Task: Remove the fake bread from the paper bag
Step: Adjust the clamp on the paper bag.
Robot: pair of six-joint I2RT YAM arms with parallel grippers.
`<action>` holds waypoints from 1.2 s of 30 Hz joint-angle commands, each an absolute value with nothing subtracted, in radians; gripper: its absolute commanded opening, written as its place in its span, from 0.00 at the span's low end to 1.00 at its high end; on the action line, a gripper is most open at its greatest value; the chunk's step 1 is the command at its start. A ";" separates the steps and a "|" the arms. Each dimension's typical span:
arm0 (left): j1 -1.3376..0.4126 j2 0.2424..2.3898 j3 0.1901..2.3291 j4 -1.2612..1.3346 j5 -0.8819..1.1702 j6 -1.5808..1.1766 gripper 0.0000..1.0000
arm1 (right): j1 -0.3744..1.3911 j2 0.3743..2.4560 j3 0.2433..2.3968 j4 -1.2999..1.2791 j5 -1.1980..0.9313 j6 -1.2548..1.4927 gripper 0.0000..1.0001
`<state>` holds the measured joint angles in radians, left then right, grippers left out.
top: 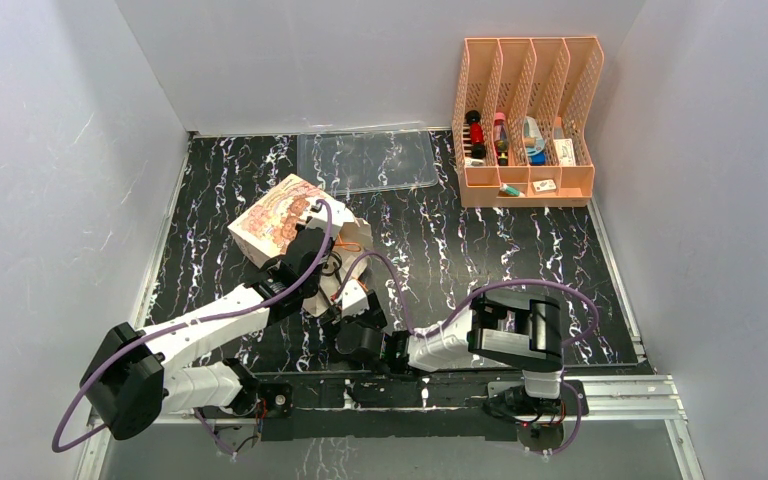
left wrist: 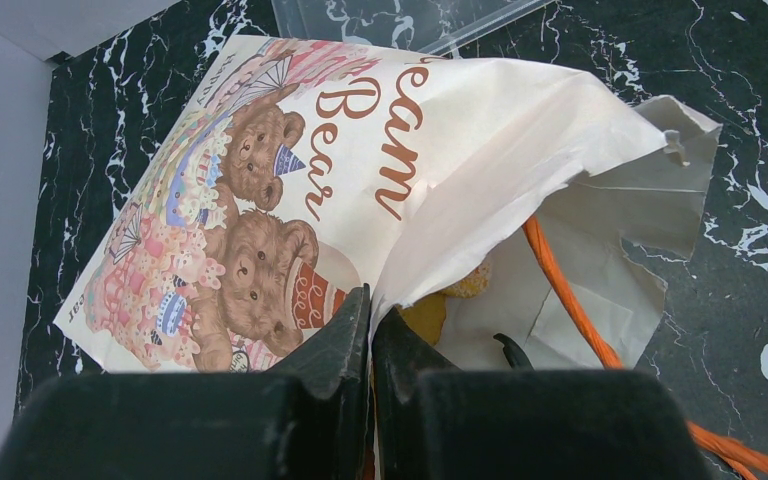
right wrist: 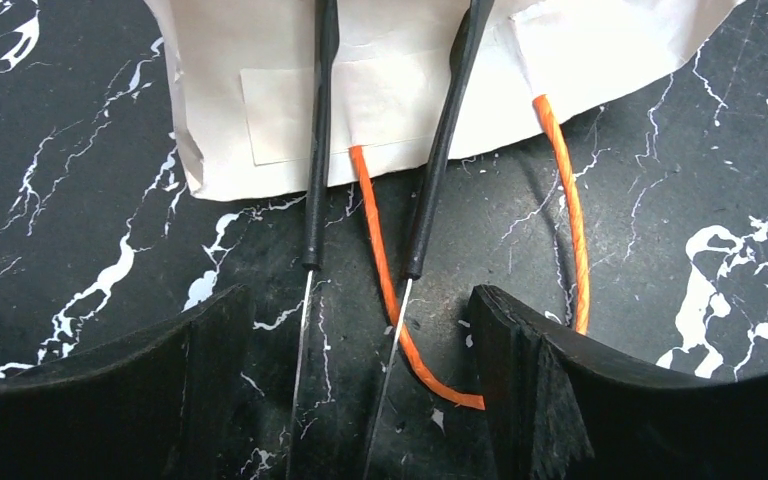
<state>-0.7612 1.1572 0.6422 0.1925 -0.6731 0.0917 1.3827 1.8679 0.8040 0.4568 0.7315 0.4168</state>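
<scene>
Nearest the arm bases, the right gripper (right wrist: 360, 300) sits low over the black marbled table (right wrist: 80, 220) with its jaws spread wide and an orange cord handle (right wrist: 385, 270) lying on the table between them. It faces the lower lip of the paper bag (right wrist: 410, 90). Two thin dark rods run forward between its fingers onto that lip; what they are cannot be told.

Just beyond, the left gripper (left wrist: 370, 300) has its jaws pressed together on the upper edge of the bag's mouth. It pinches the paper and lifts it, so the opening gapes toward the right arm. The bag lies on its side, printed bear face up. Inside the mouth, part of the fake bread (left wrist: 470, 282) shows as a golden-brown piece deep in the shadow. How many pieces are there cannot be seen.

No bread shows outside the bag in any view, so the task looks to be at its start: the mouth is held open and the reach inside has not yet been made. Every piece is left to bring out.

Farther back lie a clear plastic tray (top: 365, 160), close behind the bag, and an orange mesh organizer (top: 525, 120), well apart from it.
</scene>
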 commanded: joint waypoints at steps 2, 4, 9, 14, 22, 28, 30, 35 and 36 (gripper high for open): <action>-0.759 1.133 0.660 0.186 -0.698 0.079 0.00 | 1.377 1.869 0.841 0.483 0.769 0.411 0.74; -0.758 1.132 0.660 0.186 -0.697 0.078 0.00 | 1.376 1.873 0.839 0.484 0.760 0.412 0.70; -0.759 1.133 0.660 0.184 -0.699 0.077 0.00 | 1.364 1.881 0.832 0.490 0.715 0.416 0.52; -0.758 1.131 0.661 0.183 -0.700 0.077 0.00 | 1.353 1.864 0.815 0.494 0.691 0.434 0.45; -0.758 1.129 0.660 0.184 -0.702 0.078 0.00 | 1.318 1.775 0.755 0.519 0.598 0.491 0.32; -0.758 1.125 0.660 0.184 -0.705 0.080 0.00 | 1.292 1.749 0.732 0.534 0.550 0.521 0.28; -0.758 1.124 0.658 0.185 -0.708 0.082 0.00 | 1.289 1.724 0.725 0.535 0.544 0.531 0.27; -0.758 1.122 0.657 0.190 -0.711 0.085 0.00 | 1.261 1.658 0.706 0.514 0.497 0.583 0.23; -0.758 1.123 0.658 0.190 -0.711 0.085 0.00 | 1.250 1.642 0.698 0.511 0.479 0.600 0.23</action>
<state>-0.7612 1.1538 0.6422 0.1852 -0.6750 0.0887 1.2793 1.7321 0.7105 0.4664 0.5251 0.5346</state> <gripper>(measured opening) 0.016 0.246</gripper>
